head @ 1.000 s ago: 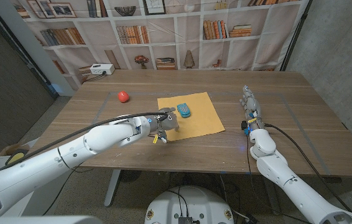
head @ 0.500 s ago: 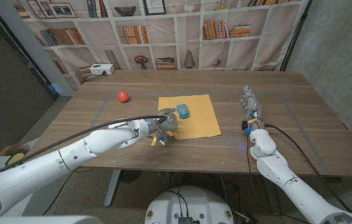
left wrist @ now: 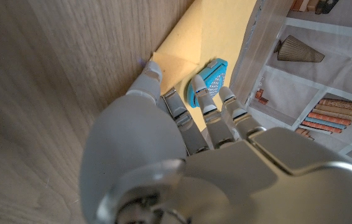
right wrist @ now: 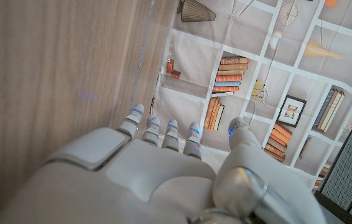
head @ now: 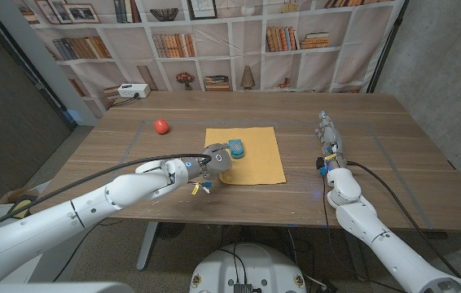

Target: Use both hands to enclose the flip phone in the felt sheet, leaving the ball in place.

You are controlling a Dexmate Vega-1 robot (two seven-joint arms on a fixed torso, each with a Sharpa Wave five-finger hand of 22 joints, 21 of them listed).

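A square sheet of mustard-yellow felt [head: 248, 155] lies flat near the middle of the wooden table [head: 393, 163]. On it, toward its far left part, rests the small blue flip phone [head: 236, 147], closed, its patterned face up. The robot's left hand [head: 216, 162] sits at the felt's left edge, just on the near side of the phone; in the left wrist view its fingers [left wrist: 202, 99] reach over the felt's corner toward the phone [left wrist: 208, 81], their tips just beside it, and the felt [left wrist: 216, 31] under them shows a slight crease. Whether the hand actually pinches the felt cannot be told — the fingers are extended and close together, and the contact is hidden beneath them.

The small red ball [head: 160, 126] stands on the bare table well to the left of the felt, toward the far side. The right hand [head: 326, 130] is held above the table well to the right of the felt, fingers stretched out toward the far edge, holding nothing — the right wrist view shows its fingertips [right wrist: 171, 126] spread over bare wood.
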